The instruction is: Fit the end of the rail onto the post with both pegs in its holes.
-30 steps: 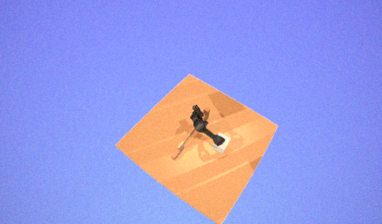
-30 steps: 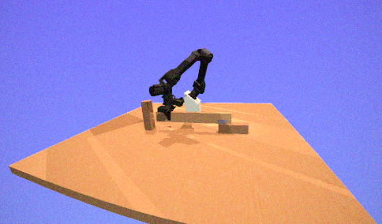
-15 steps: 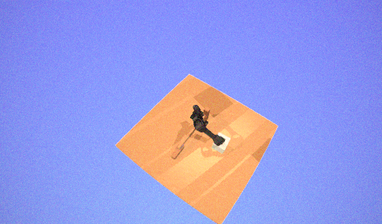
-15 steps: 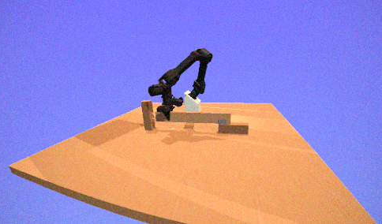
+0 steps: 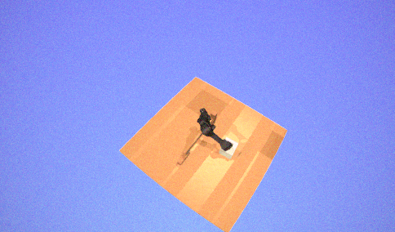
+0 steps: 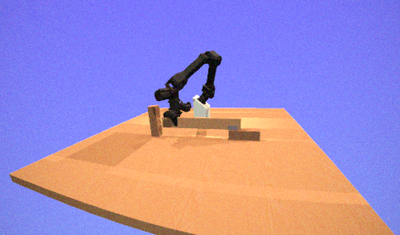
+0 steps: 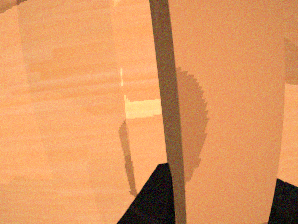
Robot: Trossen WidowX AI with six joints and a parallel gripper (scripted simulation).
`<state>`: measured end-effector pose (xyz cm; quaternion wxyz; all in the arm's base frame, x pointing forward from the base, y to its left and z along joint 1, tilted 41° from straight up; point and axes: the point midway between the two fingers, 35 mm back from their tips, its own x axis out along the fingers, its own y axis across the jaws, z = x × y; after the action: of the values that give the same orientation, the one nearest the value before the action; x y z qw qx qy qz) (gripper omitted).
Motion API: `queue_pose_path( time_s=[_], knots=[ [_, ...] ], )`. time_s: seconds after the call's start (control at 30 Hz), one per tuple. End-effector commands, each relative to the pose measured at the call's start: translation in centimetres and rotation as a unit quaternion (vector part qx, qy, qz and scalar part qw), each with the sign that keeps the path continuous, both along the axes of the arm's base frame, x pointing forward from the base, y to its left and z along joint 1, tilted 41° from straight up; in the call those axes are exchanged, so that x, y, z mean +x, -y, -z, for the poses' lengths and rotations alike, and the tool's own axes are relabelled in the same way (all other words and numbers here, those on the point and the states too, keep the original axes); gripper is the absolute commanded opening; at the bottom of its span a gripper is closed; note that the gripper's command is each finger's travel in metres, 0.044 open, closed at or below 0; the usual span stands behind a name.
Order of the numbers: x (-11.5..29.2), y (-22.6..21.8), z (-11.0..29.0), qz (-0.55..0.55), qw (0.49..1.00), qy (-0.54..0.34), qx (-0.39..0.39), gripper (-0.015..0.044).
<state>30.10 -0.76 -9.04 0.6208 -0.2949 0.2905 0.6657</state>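
The long rail (image 5: 195, 143) (image 6: 207, 123) (image 7: 230, 100) is held above the table and looks close to level in the exterior view. Its far end is at the blue-grey bracket (image 6: 233, 127) on the low footboard block (image 6: 250, 136); how deep it sits is unclear. The near end is just right of the upright post (image 6: 154, 121), with at most a narrow gap. The pegs and holes cannot be made out, so their fit cannot be told. My gripper (image 6: 170, 122) (image 7: 222, 200) is shut on the rail close to its near end, one finger on each side.
The white arm base (image 5: 228, 153) (image 6: 202, 109) stands behind the rail on the wooden table (image 5: 155, 143) (image 6: 240, 178). The arm arches over from the base to the rail's near end. Shadows lie on the table.
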Motion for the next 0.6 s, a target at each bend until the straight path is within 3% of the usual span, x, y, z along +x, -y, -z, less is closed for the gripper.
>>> queue_pose_path(
  time_s=[0.0,0.57],
  knots=[
    [0.23,0.43,0.01,0.002,1.000,0.004,-0.002,0.0000],
    [0.24,0.79,0.30,0.002,1.000,0.004,-0.003,0.0000]
  ],
)
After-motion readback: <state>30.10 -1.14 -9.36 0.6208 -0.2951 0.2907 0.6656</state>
